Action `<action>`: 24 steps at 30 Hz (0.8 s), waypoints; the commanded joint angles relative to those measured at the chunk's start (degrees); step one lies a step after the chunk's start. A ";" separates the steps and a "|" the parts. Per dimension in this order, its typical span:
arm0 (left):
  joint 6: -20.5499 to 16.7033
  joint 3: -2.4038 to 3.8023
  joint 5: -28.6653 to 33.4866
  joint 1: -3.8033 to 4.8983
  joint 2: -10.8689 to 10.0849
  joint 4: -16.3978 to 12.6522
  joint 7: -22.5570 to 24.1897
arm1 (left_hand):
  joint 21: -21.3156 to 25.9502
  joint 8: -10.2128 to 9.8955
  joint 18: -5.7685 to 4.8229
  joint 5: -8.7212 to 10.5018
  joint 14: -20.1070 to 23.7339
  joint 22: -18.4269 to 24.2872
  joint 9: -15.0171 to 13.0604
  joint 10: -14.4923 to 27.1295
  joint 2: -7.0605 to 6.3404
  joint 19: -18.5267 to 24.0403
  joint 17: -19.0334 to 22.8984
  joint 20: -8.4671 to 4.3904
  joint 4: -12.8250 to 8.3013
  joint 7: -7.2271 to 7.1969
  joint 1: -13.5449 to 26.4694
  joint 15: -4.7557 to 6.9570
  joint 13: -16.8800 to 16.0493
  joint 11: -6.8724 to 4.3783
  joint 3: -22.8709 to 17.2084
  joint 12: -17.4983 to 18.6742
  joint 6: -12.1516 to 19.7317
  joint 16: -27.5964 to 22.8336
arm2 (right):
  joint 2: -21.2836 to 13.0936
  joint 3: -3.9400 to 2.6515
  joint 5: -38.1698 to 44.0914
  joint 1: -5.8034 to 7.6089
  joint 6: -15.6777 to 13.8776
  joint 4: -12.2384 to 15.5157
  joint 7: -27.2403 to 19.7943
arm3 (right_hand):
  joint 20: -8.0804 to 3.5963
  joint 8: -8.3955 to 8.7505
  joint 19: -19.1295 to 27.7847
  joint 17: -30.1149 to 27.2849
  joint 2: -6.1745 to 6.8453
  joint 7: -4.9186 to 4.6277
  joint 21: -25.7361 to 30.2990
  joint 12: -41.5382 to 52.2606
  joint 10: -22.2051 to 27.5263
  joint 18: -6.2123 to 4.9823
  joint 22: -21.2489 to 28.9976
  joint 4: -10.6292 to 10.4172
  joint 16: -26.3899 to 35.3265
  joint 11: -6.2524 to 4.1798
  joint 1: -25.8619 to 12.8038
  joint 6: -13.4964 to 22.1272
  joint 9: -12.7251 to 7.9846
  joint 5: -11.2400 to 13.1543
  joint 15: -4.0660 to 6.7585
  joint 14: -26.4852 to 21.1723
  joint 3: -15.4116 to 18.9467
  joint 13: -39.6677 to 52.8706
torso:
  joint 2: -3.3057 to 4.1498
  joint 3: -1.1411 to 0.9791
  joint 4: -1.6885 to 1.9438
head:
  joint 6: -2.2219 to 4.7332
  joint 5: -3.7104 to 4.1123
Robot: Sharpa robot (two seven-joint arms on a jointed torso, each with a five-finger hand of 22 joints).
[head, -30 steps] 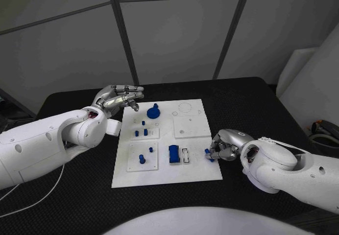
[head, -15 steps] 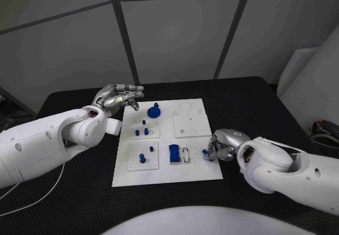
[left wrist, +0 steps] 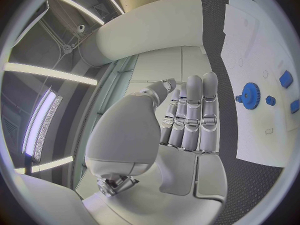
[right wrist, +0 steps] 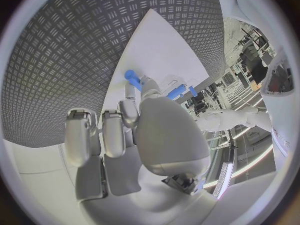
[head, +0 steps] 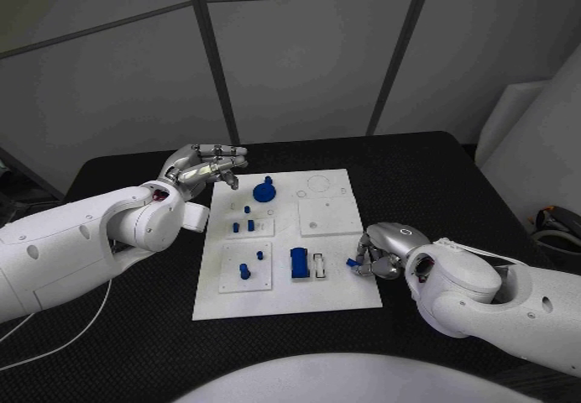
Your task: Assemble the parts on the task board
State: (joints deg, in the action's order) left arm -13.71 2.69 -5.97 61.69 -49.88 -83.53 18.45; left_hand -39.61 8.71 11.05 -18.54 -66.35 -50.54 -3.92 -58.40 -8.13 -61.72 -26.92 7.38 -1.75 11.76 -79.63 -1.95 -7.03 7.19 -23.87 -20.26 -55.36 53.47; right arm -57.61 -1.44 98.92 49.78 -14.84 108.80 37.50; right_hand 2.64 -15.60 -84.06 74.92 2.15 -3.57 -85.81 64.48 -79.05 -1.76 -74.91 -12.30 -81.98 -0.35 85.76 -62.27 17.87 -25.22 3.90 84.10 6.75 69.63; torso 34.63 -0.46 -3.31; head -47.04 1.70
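- right hand [head: 383,252] down at the near right edge of the task board [head: 342,290], fingers curled round a small blue peg [head: 353,262], held just over the white surface.
- in the right wrist view the same blue peg [right wrist: 132,79] juts out past the fingertips [right wrist: 149,86], long axis lying roughly flat along the board rather than upright.
- nearest open seat, by judgement: the narrow white slot [head: 318,265] just beside the upright blue block [head: 298,263], lying to the robot's left of the held peg, close but not touching.
- right hand far nearer that slot than the left; coming move likely turns on tipping the peg upright and sliding inward.
- left hand [head: 206,168] hanging above the far left corner of the board, fingers loosely together, holding nothing, near the blue gear [head: 263,192] but apart from it.
- against the earlier frames: right hand and peg crept inward over the board edge; left hand unchanged; parts on the board unmoved.
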 commanded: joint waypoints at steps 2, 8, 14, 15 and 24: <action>0.56 0.04 0.12 0.06 0.14 -0.04 0.36 | 0.19 0.29 -0.55 0.19 0.23 0.02 -0.01 0.30 0.64 0.54 0.05 0.03 -0.14 -0.17 0.03 -0.05 -0.06 -0.09 0.34 -0.20 0.40 0.23 | -0.29 0.41 -1.83 -0.40 1.12 0.84 3.46 | -0.43 -0.12 -1.86 0.28 -1.43 0.08 -0.25 -0.19 -0.19 0.34 -10.51 -0.21 0.15 -0.56 1.76 -0.47 0.20 -0.87 0.52 3.12 -0.70 -0.04 | -0.04 0.12 0.03 | 0.02 -0.04; 0.49 0.04 0.12 0.06 0.19 -0.06 0.35 | 0.19 0.29 -0.55 0.19 0.23 0.02 -0.01 0.30 0.64 0.54 0.05 0.03 -0.14 -0.17 0.03 -0.05 -0.06 -0.09 0.34 -0.20 0.40 0.23 | -0.34 0.38 -4.44 -0.34 -2.62 1.97 4.13 | -0.50 0.06 -2.04 0.47 -0.99 0.18 -0.40 -0.14 -0.40 0.40 -10.72 -1.05 0.07 -0.64 1.25 -0.76 0.34 -2.94 0.59 3.16 -1.83 0.09 | 0.02 0.16 0.09 | 0.12 -0.20; 0.42 0.04 0.12 0.07 0.13 -0.16 0.35 | 0.19 0.29 -0.55 0.19 0.23 0.02 -0.01 0.30 0.64 0.54 0.05 0.03 -0.14 -0.17 0.03 -0.05 -0.06 -0.09 0.34 -0.20 0.40 0.23 | -0.11 0.33 -6.52 -0.20 -8.33 2.93 3.35 | -0.53 0.22 -2.67 1.16 -0.42 0.26 -1.00 0.37 -0.93 0.61 -11.42 -2.65 -0.32 -0.70 -0.41 -0.99 0.50 -2.46 0.63 3.32 -2.33 0.54 | 0.07 0.15 0.13 | 0.07 -0.42; 0.41 0.04 0.12 0.07 0.12 -0.18 0.35 | 0.19 0.29 -0.55 0.19 0.23 0.02 -0.01 0.30 0.64 0.54 0.05 0.03 -0.14 -0.17 0.03 -0.05 -0.06 -0.09 0.34 -0.20 0.40 0.23 | -0.03 0.32 -6.74 -0.17 -8.91 2.99 3.20 | -0.53 0.23 -2.69 1.18 -0.40 0.26 -1.02 0.40 -0.95 0.62 -11.45 -2.69 -0.33 -0.70 -0.44 -1.00 0.50 -2.44 0.63 3.33 -2.34 0.55 | 0.08 0.10 0.09 | 0.06 -0.50; 0.38 0.05 0.12 0.07 0.05 -0.43 0.41 | 0.20 0.34 -0.54 0.17 0.27 0.02 -0.01 0.37 0.69 0.55 0.11 0.03 -0.20 -0.17 -0.06 -0.04 -0.06 -0.10 0.32 -0.30 0.43 0.28 | 2.12 0.28 -11.27 0.04 -13.95 2.88 0.96 | -0.60 0.25 -3.01 1.56 -0.10 0.38 -1.33 0.68 -1.26 0.73 -11.80 -3.62 -0.56 -0.80 -1.24 -1.28 0.67 -2.47 0.71 3.42 -2.79 0.81 | 0.11 0.01 0.07 | -0.14 -0.76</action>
State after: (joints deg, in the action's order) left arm -13.73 2.69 -5.97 61.67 -49.82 -83.79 18.44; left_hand -39.62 8.71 11.06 -18.54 -66.35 -50.54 -3.92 -58.40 -8.13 -61.72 -26.86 7.38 -1.91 11.75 -79.64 -1.95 -7.02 7.19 -23.71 -20.25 -55.36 53.47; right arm -55.66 -1.16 90.98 49.72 -24.88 111.70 39.45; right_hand 2.43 -15.31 -83.84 74.91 1.87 -3.23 -86.92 64.99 -79.13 -1.75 -74.90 -15.54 -82.24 -0.43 85.24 -62.98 18.50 -27.94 4.24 84.07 4.01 70.39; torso 34.74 -0.40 -3.22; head -47.11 0.98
